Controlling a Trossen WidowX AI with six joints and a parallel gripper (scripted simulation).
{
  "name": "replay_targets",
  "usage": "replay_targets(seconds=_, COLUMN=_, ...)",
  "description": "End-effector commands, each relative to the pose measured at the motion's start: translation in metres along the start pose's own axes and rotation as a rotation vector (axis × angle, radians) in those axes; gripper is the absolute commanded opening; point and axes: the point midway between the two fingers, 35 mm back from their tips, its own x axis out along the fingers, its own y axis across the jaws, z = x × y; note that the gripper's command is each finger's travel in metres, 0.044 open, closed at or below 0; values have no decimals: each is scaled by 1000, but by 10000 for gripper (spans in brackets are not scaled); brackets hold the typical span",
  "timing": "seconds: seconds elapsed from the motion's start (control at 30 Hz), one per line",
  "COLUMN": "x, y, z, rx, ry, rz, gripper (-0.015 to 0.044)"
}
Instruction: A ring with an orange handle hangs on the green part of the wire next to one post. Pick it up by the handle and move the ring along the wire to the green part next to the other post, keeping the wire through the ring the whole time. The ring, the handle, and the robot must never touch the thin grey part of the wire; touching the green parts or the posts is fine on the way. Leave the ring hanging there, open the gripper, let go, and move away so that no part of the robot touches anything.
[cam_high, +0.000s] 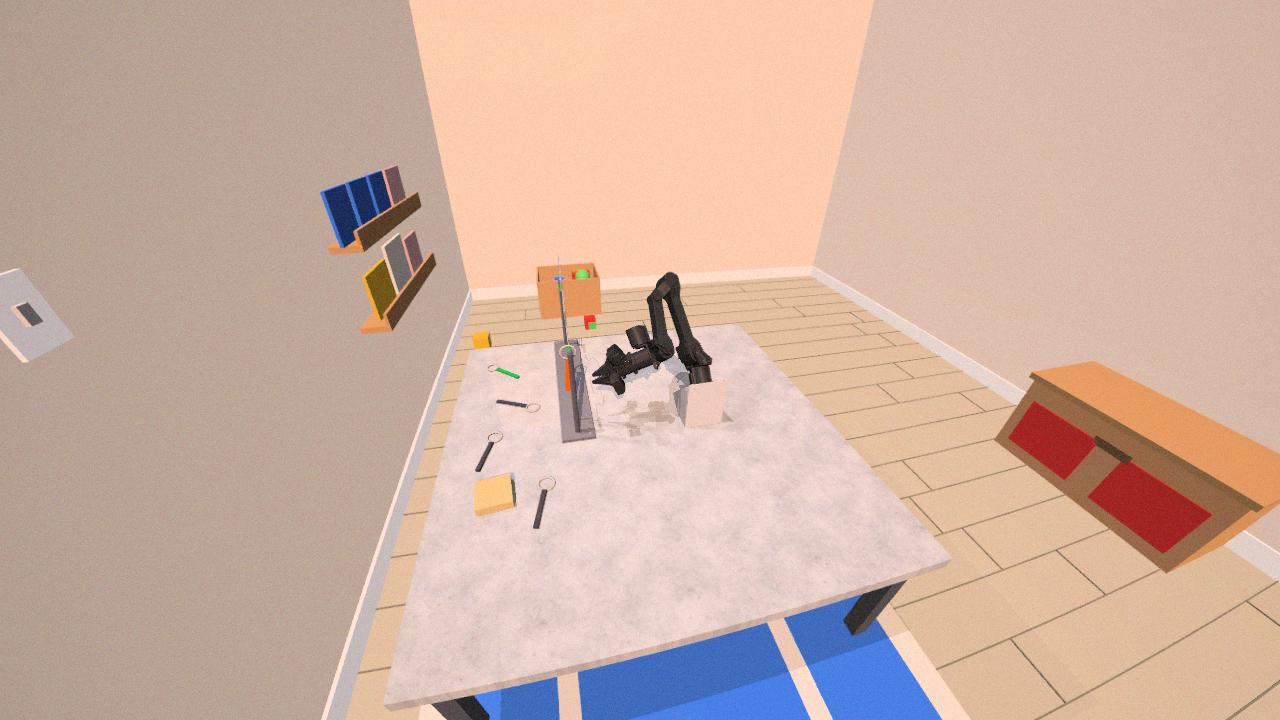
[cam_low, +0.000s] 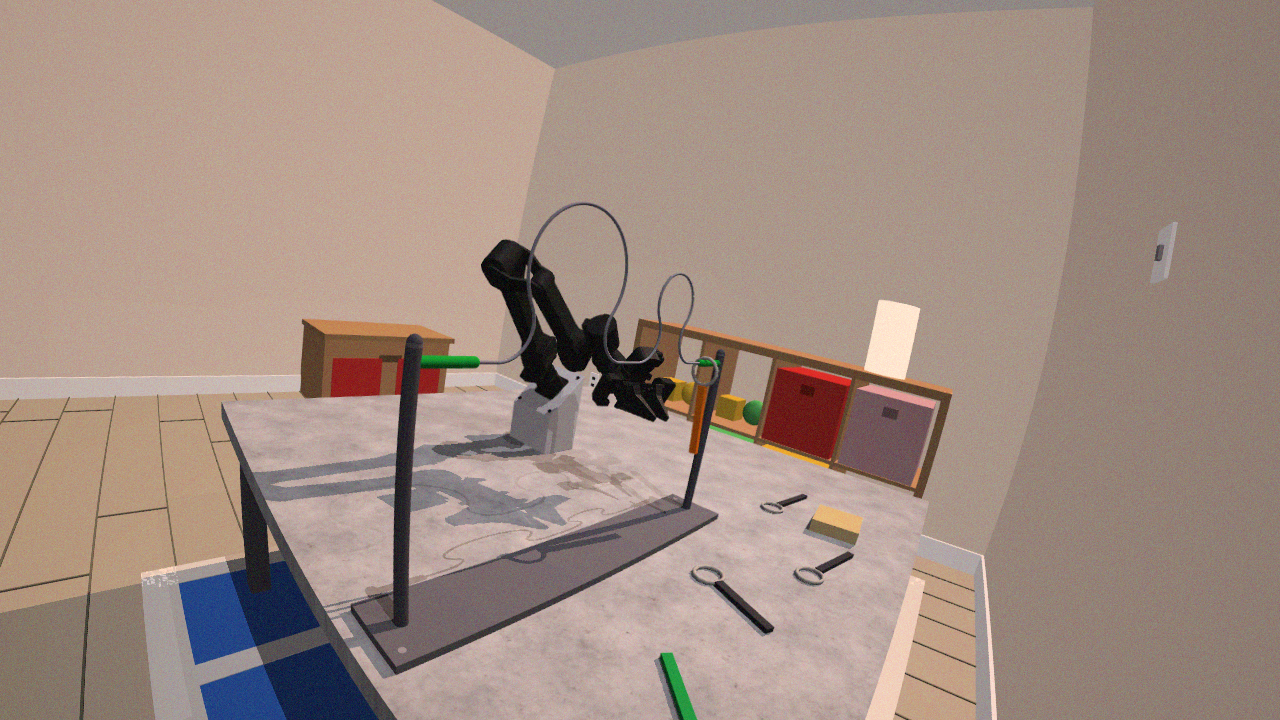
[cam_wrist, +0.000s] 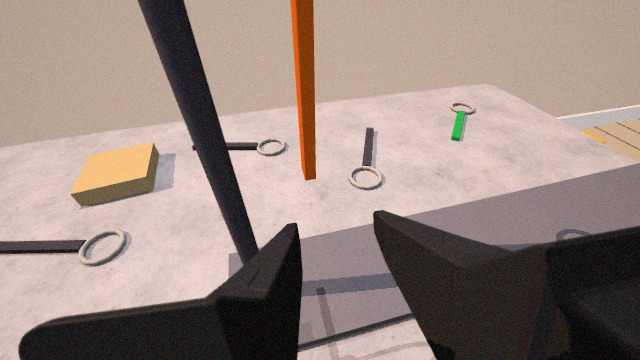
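Note:
The ring (cam_high: 560, 351) (cam_low: 692, 371) hangs around the green wire part (cam_low: 709, 362) beside the post (cam_high: 575, 398) (cam_low: 701, 461) (cam_wrist: 200, 120) on the right in the exterior view. Its orange handle (cam_high: 567, 374) (cam_low: 698, 419) (cam_wrist: 306, 100) hangs down almost straight, close to that post. My gripper (cam_high: 604, 383) (cam_low: 666, 402) (cam_wrist: 336, 226) is partly open and empty, a short way back from the handle on the robot's side. The thin grey wire (cam_low: 582, 205) loops up between the posts. The other green part (cam_low: 450, 361) is at the other post (cam_low: 405, 483).
The stand's base plate (cam_low: 465, 608) (cam_wrist: 550, 210) lies below the wire. Beyond it lie several loose rings with black handles, one with a green handle (cam_high: 507, 372) (cam_wrist: 458, 126), and a yellow block (cam_high: 494, 494) (cam_low: 835, 523) (cam_wrist: 117, 172).

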Motion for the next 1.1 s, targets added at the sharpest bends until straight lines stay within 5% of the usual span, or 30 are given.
replay_targets(seconds=0.0, x=-3, y=0, z=-3, rx=-2, ry=7, rz=2, gripper=160)
replay_targets(seconds=0.83, x=-3, y=0, z=-3, rx=-2, ry=7, rz=2, gripper=160)
replay_targets(seconds=1.07, x=-49, y=-1, z=-9, rx=-4, ry=1, rz=1, gripper=344)
